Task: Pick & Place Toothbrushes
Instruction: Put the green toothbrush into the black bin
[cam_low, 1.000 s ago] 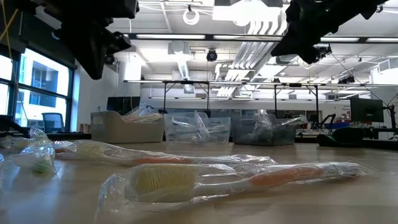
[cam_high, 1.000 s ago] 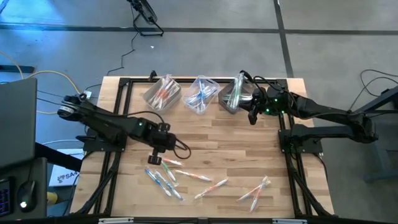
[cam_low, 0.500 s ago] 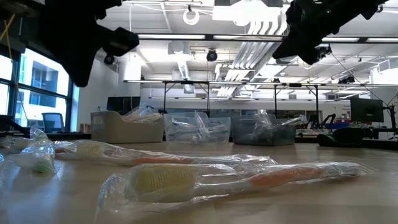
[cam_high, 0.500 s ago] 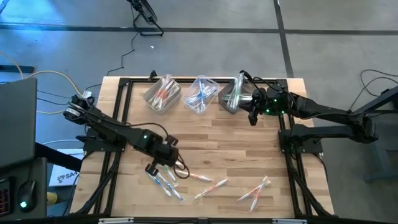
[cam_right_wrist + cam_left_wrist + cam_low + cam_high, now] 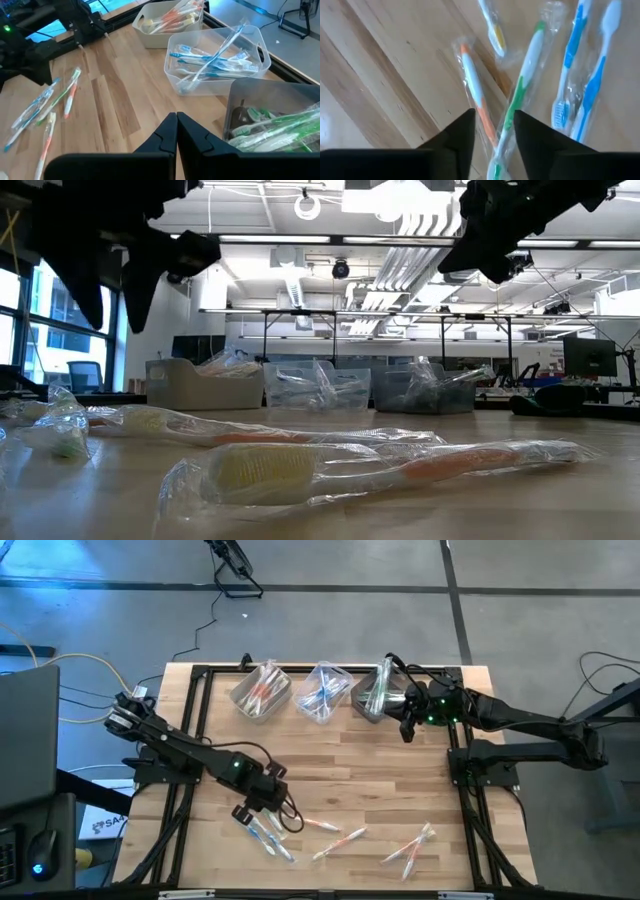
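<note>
From the high view, the left end effector [image 5: 262,808] hangs low over a cluster of wrapped toothbrushes [image 5: 268,830] at the near left of the wooden worktop [image 5: 400,780]. More toothbrushes lie scattered toward the near right. The right end effector [image 5: 405,726] sits beside the rightmost of three plastic bins [image 5: 375,692] along the far edge, each bin holding toothbrushes.

In the low view, a wrapped orange-handled toothbrush [image 5: 400,468] lies closest to the camera, others behind it, and the bins stand in a row farther back. Both arms show as dark shapes overhead.

The left wrist view shows the left end effector's fingers [image 5: 457,135] spread apart, straddling an orange-handled toothbrush [image 5: 477,95] and a green-handled toothbrush [image 5: 522,85] that cross on the wood, gripping neither. Two blue ones lie beside them.

The right wrist view shows the right end effector [image 5: 176,131] pressed together, empty, above the worktop just beside the bin of green toothbrushes [image 5: 272,132].
</note>
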Motion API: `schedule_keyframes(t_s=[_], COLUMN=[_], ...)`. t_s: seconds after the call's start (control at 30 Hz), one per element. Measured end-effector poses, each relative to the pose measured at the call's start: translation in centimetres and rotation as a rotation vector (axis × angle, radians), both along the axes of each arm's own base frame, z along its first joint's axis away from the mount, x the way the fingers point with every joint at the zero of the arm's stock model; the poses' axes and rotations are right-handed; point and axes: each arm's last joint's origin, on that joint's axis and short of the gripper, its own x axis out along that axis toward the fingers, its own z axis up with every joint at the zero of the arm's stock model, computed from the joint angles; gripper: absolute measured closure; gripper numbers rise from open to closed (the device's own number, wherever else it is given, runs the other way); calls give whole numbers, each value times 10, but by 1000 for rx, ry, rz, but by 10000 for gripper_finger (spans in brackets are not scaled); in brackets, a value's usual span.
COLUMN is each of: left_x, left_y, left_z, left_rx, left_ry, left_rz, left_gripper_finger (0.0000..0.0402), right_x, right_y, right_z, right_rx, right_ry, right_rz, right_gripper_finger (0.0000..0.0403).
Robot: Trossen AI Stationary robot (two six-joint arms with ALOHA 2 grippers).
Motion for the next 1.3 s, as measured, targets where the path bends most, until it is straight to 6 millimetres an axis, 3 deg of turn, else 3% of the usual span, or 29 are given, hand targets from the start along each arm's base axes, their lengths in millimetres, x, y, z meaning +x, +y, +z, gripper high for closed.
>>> schedule_keyframes(t_s=[0.17,0.5,1.0,1.3], left_x=[3,12,23,26], left_y=[-2,-8,-14,-15], left_z=[-7,-29,-59,-65], left_rx=[-3,-44,-52,-51], left_ry=[29,109,192,204], left_rz=[-28,-43,-47,-48], left_gripper_finger=[251,276,277,277], right_x=[0,-1,-3,-3], right_y=[0,0,0,0], right_z=[0,-2,-5,-5], right_rx=[-8,0,-8,-11], right_ry=[4,29,64,67], right_rz=[4,2,-27,-25], right_gripper_finger=[401,401,401,401])
